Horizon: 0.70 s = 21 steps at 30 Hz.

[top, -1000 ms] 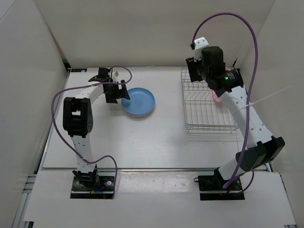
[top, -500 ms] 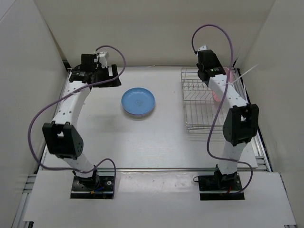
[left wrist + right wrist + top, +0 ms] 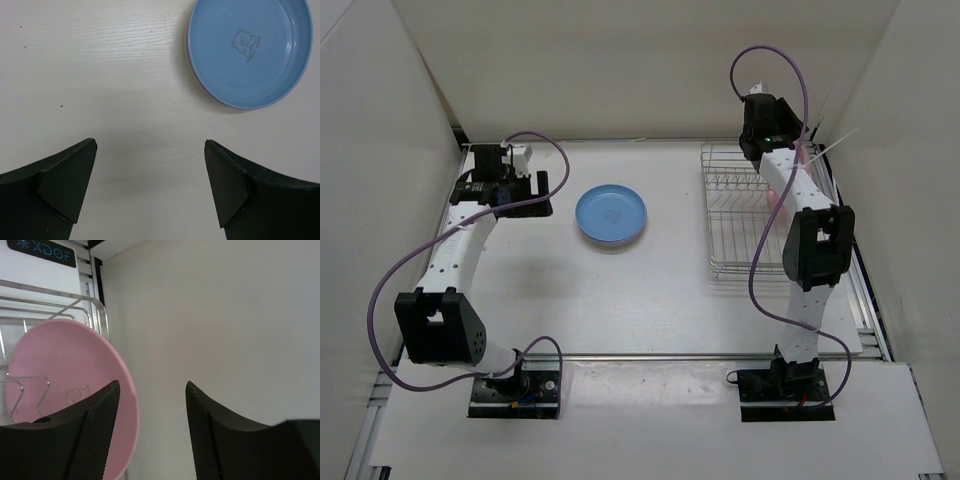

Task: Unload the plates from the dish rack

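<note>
White table — blue-topped plate stack, dish rack.

Blue plate flat (bear print); pink plate upright in dish rack.

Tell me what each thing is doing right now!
blue plate: lying flat, out of the dish rack.
pink plate: standing upright in the dish rack.
dish rack: holds only the pink plate.
left gripper: open, empty.
right gripper: open, beside the pink plate.

A pale wood-grain table sits inside white walls, with a black XDOF label
</note>
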Available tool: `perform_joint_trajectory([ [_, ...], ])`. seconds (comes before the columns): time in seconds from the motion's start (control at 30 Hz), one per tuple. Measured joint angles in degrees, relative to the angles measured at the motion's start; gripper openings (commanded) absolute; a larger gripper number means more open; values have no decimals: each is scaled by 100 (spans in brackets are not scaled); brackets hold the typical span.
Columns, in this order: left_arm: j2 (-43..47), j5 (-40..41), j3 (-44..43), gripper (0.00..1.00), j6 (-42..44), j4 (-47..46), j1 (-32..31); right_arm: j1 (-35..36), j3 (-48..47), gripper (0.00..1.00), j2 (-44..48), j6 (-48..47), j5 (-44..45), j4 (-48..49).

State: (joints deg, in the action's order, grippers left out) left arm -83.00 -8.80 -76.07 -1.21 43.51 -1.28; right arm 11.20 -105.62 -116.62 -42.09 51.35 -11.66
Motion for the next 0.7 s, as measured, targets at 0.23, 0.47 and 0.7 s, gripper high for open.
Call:
perform_joint_trajectory([
  [0.23, -2, -66, 37, 100, 39, -35, 52, -157, 9, 61, 0, -42, 59, -2],
  [0.47, -2, -160, 37, 100, 39, -48, 162, -254, 9, 61, 0, 282, -28, -356],
  [0.7, -2, -256, 37, 100, 39, -59, 264, -271, 9, 58, 0, 621, -212, -713],
])
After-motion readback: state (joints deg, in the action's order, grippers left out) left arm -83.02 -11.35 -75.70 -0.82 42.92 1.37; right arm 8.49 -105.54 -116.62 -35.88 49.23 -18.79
